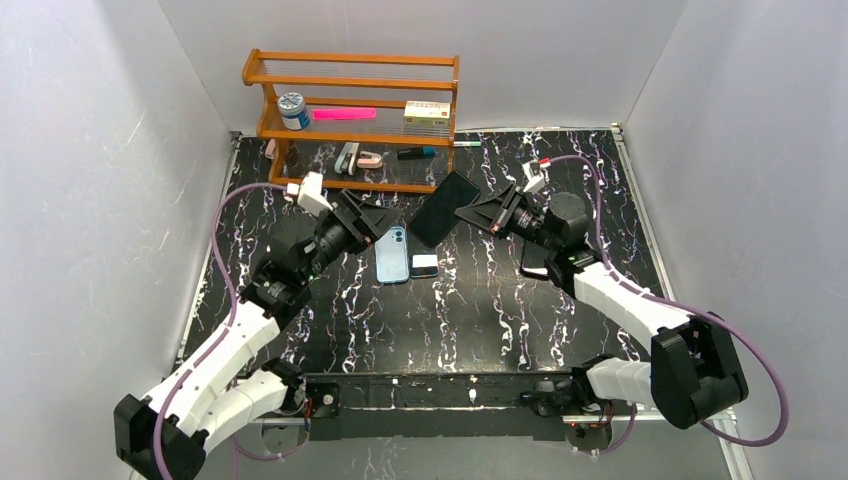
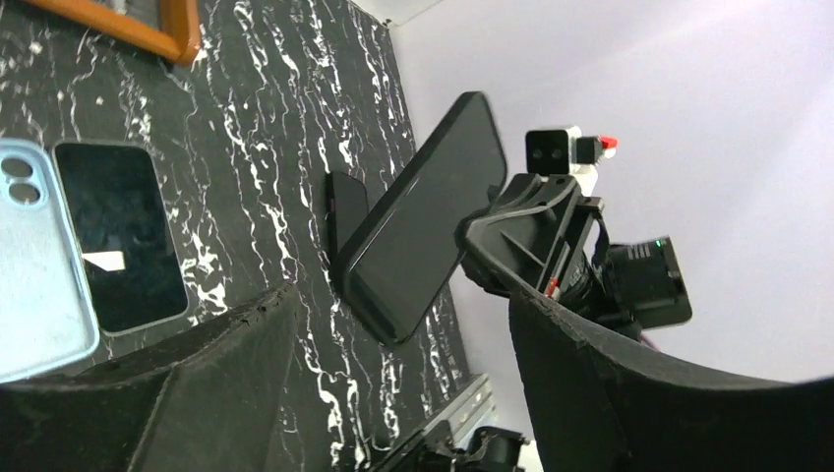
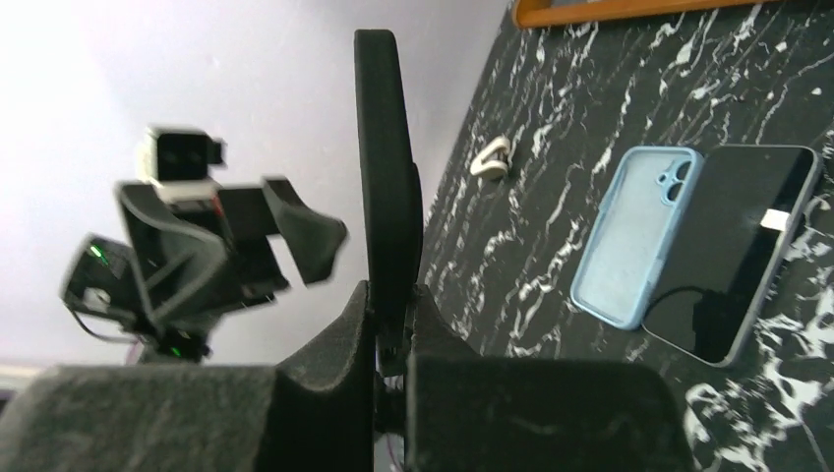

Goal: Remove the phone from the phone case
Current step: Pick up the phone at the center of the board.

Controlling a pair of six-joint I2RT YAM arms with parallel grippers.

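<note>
Jaws of the right gripper (image 1: 468,212) are pinched tight on one long side of the slim black slab with a glossy face and a raised rim (image 1: 444,208). I take this slab for the phone in its black case. It is held on edge and tilted, off the black white-veined worktop (image 1: 480,330), over the middle toward the back edge. That grip on one side alone leaves the other long side and both ends free, probably so the other arm can work the rim.

Jaws of the left gripper (image 1: 375,222) stand wide open, facing the slab from its left and apart from it, holding nothing. That suits a reach for a free end or a corner of the case.

Below them a light-blue soft case with a camera cut-out (image 1: 392,254) lies open side up, touching a dark-screened phone lying face up (image 2: 118,236). That case is empty.

An orange wooden rack (image 1: 350,100) stands along the back edge, out of the way.
</note>
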